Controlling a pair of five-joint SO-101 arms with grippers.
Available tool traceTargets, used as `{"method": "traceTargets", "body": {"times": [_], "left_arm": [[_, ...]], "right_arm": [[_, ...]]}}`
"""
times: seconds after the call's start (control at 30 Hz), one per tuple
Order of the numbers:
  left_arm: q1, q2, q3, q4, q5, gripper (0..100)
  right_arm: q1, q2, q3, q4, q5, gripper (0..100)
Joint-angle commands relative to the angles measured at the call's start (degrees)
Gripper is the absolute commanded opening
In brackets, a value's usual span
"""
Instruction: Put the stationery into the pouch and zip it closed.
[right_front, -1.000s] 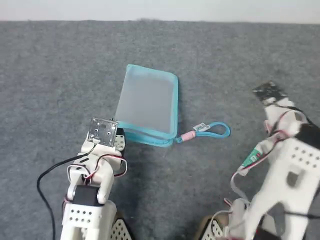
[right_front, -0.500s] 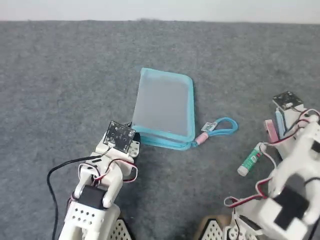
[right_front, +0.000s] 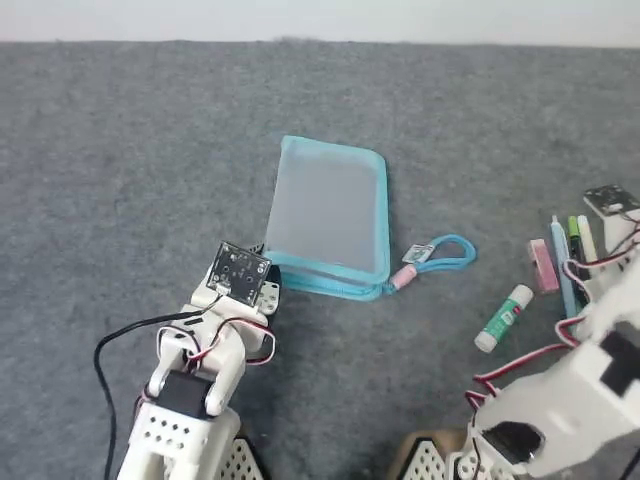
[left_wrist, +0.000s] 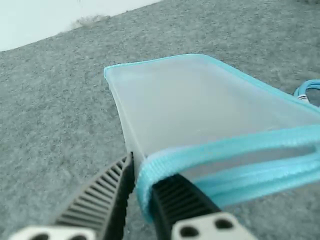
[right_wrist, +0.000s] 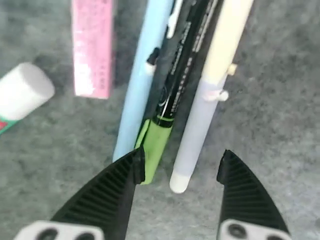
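Nothing packed yet: pens (right_wrist: 148, 75), glue stick (right_front: 503, 318), eraser (right_front: 543, 265) left on bench (right_front: 150, 150), apart from pouch (right_front: 330, 215). Pouch edge clamped by left pincer (left_wrist: 142, 192); right pincer (right_wrist: 180, 170) spread wide over pens.

- Pouch (right_front: 330, 215): frosted translucent white, turquoise edging.
- Wrist loop (right_front: 447, 254) at pouch corner: turquoise, with a pink pull.
- Bench (right_front: 120, 150): mottled grey.
- Right of pouch: glue stick (right_front: 503, 318) white and green; eraser (right_wrist: 92, 45) pink; light-blue pen (right_wrist: 145, 85); black-and-green marker (right_wrist: 175, 95); cream pen (right_wrist: 210, 90).
- Left tool (left_wrist: 142, 172), right tool (right_wrist: 182, 157): black, ribbed.
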Motion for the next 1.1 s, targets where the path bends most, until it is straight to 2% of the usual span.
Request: {"method": "traceTargets", "body": {"times": [0.0,0.33,0.57,0.8,1.07], "left_arm": [[0.53,-0.97,-0.75,0.18,0.44,1],[0.53,-0.97,-0.75,0.18,0.44,1],[0.53,-0.97,-0.75,0.18,0.44,1],[0.53,-0.97,-0.75,0.18,0.44,1],[0.53,-0.97,-0.75,0.26,0.44,1]], "right_arm": [[0.57,1.89,-5.10,-0.48,0.35,21.6],[0.66,5.85,-7.91,-0.22,0.26,21.6],[0.57,0.13,-13.27,7.16,0.26,21.6],[0.57,1.10,-13.19,6.90,0.18,21.6],[2.86,8.84,-13.45,0.04,-2.11,21.6]]}}
